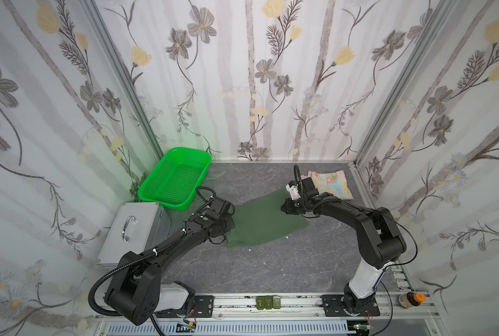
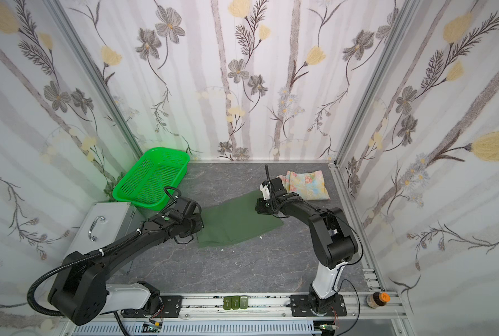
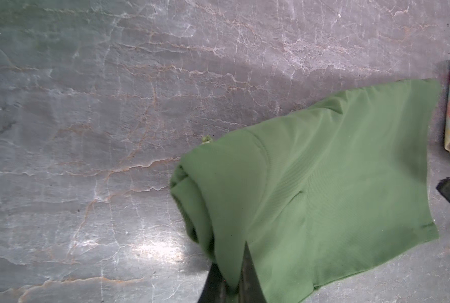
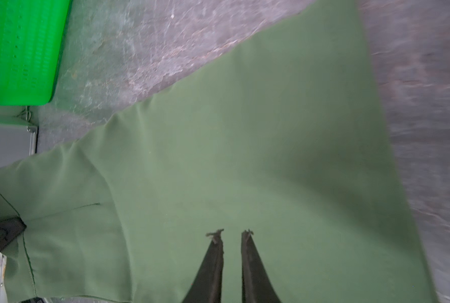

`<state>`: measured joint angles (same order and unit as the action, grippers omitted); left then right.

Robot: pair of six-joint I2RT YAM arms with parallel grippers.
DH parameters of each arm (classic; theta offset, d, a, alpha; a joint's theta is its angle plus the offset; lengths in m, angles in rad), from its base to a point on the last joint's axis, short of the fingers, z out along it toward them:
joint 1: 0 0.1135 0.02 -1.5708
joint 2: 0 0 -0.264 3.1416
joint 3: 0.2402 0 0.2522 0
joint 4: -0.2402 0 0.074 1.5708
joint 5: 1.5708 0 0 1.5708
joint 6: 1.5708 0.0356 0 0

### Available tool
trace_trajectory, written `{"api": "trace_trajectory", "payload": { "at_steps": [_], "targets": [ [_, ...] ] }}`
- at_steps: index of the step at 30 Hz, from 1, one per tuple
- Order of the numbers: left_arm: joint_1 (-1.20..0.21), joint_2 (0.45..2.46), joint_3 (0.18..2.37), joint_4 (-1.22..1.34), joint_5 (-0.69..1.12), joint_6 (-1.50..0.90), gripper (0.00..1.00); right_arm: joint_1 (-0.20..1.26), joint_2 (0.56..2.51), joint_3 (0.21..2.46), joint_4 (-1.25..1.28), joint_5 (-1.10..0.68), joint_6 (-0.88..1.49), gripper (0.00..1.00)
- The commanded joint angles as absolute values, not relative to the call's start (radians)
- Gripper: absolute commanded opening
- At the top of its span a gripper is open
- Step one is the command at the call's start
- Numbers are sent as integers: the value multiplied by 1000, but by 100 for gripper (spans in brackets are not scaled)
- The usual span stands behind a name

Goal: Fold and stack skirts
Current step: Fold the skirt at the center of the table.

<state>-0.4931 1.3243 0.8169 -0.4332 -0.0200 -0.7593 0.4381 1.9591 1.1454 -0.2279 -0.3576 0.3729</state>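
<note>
The dark green skirt [image 1: 265, 221] [image 2: 239, 221] lies spread in the middle of the grey marbled table. My left gripper [image 1: 229, 225] [image 3: 230, 257] is at its left edge, shut on a bunched fold of the green cloth [image 3: 336, 170], which rises between the fingers. My right gripper [image 1: 284, 208] [image 4: 231, 232] hangs over the skirt's far right part [image 4: 245, 157], its fingers a narrow gap apart with nothing between them. The pale floral skirt [image 1: 331, 183] [image 2: 306, 184] lies folded at the back right, just behind the right wrist.
A bright green mesh basket [image 1: 175, 180] [image 4: 22, 52] leans in the back left corner. A metal case with a handle [image 1: 132, 229] sits in front of it, beside the left arm. A small bottle [image 1: 411, 299] stands on the front rail at right. Walls close three sides.
</note>
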Motion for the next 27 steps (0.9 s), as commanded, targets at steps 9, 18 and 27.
{"api": "trace_trajectory", "payload": {
  "at_steps": [9, 18, 27],
  "targets": [
    [-468, 1363, 946, -601, 67, -655, 0, 642, 2118, 1328, -261, -418, 348, 17],
    [-448, 1394, 1120, -726, 109, -615, 0, 688, 2208, 1352, -305, -410, 375, 14],
    [-448, 1446, 1200, -768, 144, -606, 0, 765, 2242, 1384, -288, -439, 443, 11]
  ]
}}
